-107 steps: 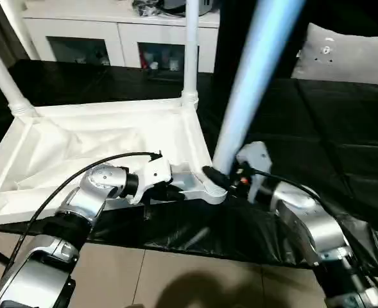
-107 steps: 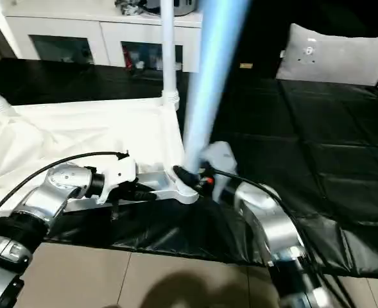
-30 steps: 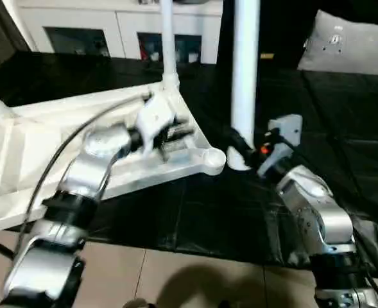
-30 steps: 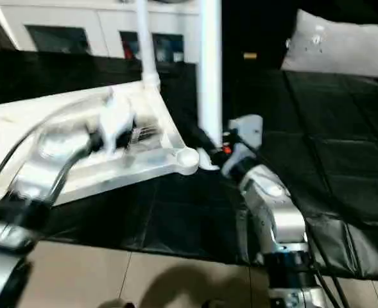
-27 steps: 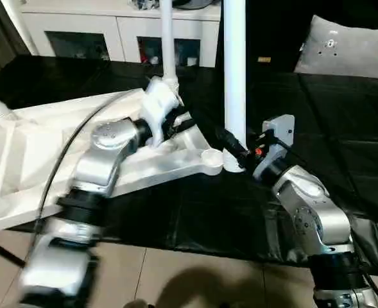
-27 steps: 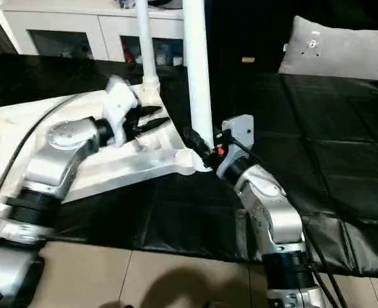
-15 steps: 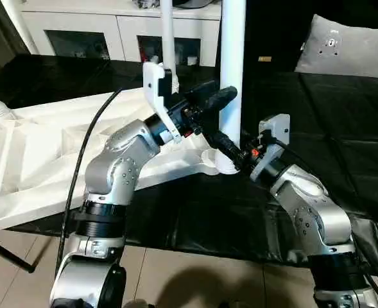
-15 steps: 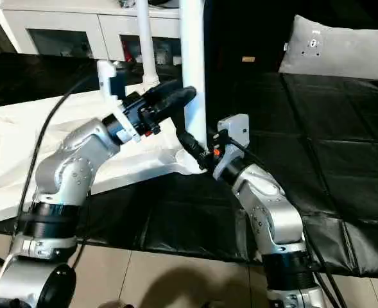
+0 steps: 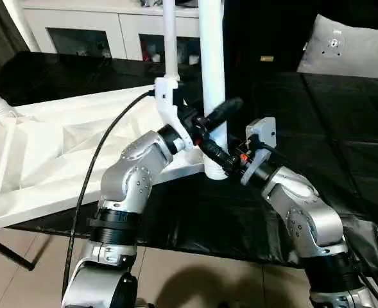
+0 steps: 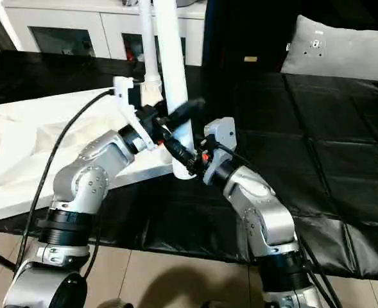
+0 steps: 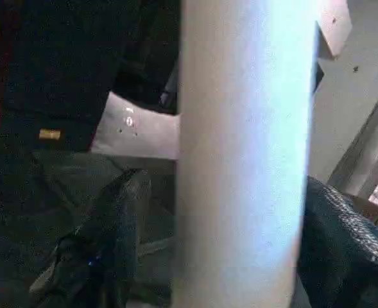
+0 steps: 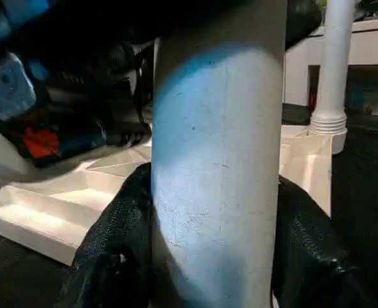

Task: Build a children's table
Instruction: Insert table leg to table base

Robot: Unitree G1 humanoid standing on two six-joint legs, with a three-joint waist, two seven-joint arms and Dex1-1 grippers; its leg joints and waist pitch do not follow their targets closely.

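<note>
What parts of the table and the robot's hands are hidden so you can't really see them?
- The corner socket at the near leg: head views, hidden behind the right gripper and left gripper, so whether the leg is seated cannot be told.
- The leg's top: cut off by the upper edge.
- The table top: its left part runs off the picture.
- The cabinet's contents: too small to tell.

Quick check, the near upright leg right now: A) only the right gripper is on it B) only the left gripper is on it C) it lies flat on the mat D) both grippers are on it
D: the left gripper and the right gripper both close around the leg, which stands upright at the tabletop corner.
</note>
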